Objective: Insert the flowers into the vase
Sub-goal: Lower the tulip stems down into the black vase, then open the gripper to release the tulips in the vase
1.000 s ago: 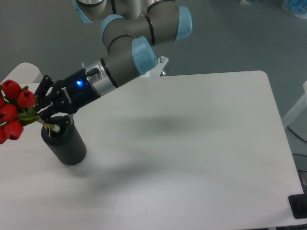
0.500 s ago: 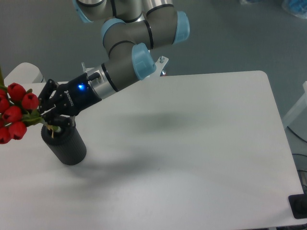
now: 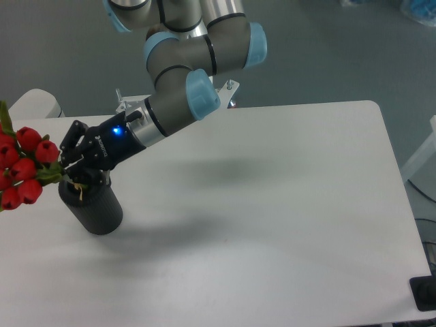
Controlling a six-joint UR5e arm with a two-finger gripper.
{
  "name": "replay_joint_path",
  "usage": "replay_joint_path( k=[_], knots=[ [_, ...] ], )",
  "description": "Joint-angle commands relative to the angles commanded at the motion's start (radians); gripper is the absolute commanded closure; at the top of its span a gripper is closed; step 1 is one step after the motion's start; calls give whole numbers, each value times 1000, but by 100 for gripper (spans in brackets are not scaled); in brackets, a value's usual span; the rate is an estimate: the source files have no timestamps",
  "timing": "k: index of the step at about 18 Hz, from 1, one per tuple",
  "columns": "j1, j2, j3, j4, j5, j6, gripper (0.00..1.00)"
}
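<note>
flowers point(image 3: 24, 174) gripped in fingers point(image 3: 73, 145), over vase point(image 3: 92, 204)

One vase, one bunch, one arm on the table!
There's one black vase point(image 3: 92, 207), one gripper point(image 3: 69, 159), one white table point(image 3: 272, 204), and about six red buds showing in the single bunch of flowers point(image 3: 24, 174).

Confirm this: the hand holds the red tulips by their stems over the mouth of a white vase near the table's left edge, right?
Not quite: the vase is matte black, not white, as the fixed camera shows. The hand does hold the tulips by their stems over its mouth.
</note>
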Motion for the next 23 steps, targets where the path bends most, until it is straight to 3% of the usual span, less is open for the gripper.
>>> replay_joint_path(
  k=[8,11,15,20,23],
  knots=[
    [-2,-20,-34,9,0,95,63],
    [-2,-31,-43,11,0,129,50],
    [-2,-32,-61,14,0,161,45],
    [0,-35,-65,15,0,167,27],
    [3,-34,-68,15,0,167,24]
  ],
)
